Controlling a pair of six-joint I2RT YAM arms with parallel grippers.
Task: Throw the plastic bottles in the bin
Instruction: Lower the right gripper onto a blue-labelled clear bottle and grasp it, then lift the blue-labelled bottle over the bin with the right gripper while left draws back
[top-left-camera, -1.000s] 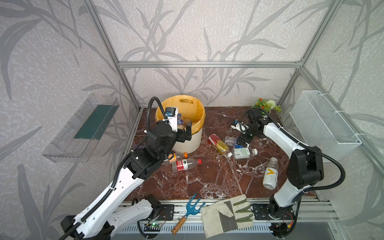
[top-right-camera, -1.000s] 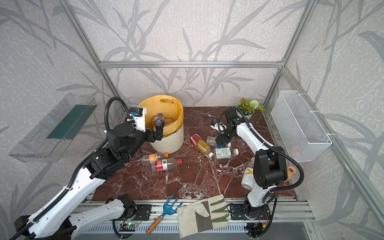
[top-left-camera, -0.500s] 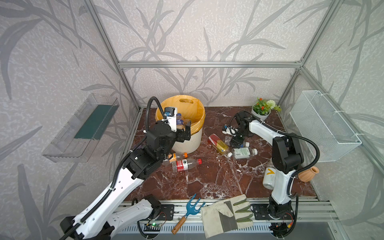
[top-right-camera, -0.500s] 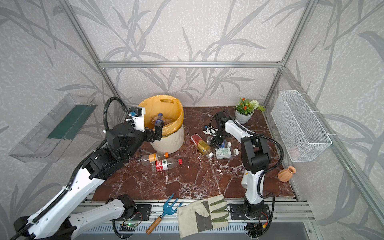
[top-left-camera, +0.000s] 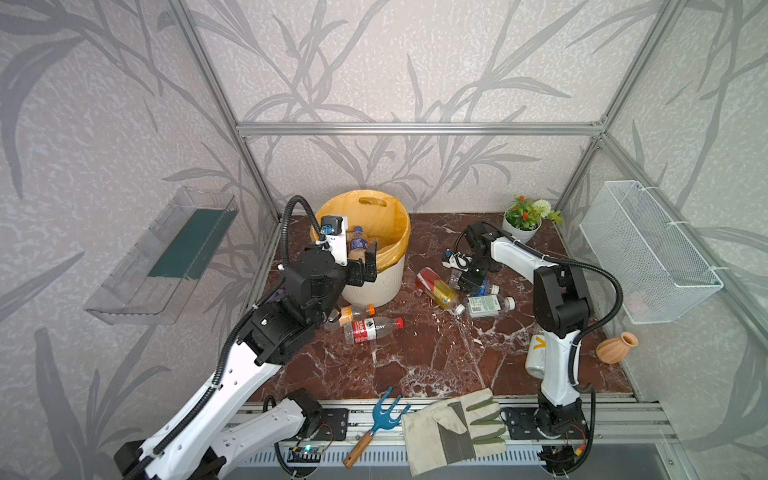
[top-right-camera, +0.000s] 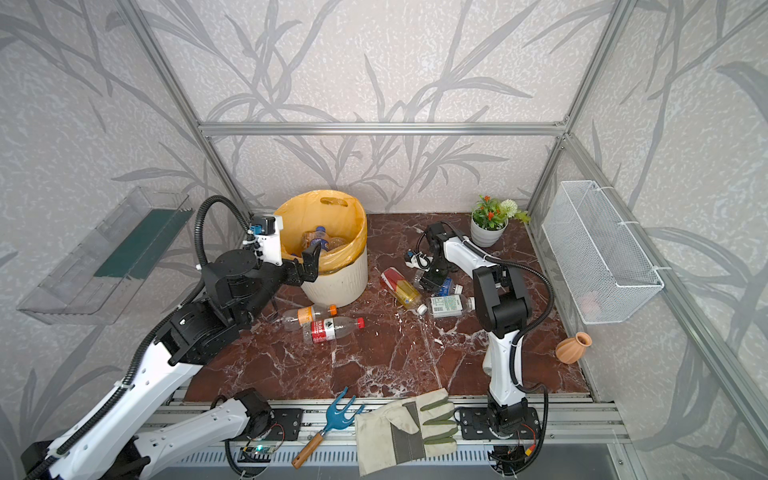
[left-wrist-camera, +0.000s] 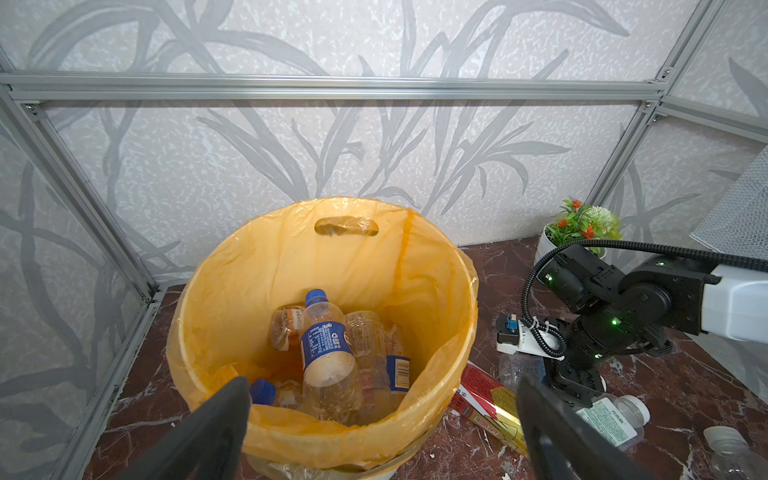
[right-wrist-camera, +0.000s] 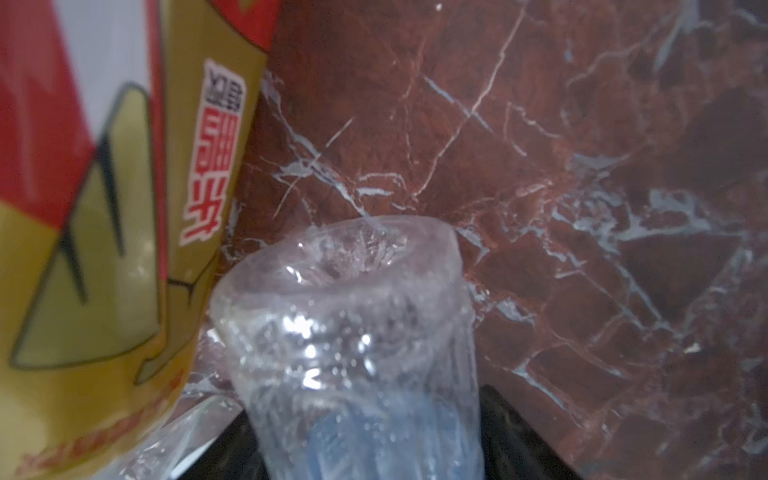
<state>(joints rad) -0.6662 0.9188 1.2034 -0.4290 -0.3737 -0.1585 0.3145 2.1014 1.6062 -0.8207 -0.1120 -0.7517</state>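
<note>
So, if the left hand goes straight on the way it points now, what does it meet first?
Probably the bin: the open left hand faces its near rim. If it clears the rim, the blue-label bottle inside comes next; depth is unclear.

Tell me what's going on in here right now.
Two robot arms are binning plastic bottles. The left gripper hangs open and empty at the rim of the cream ribbed bin with its orange bag, where several bottles already lie. The right gripper is down on the red marble tabletop, jaws either side of a clear blue-labelled bottle; a firm grip isn't evident. More lie loose nearby.
</note>
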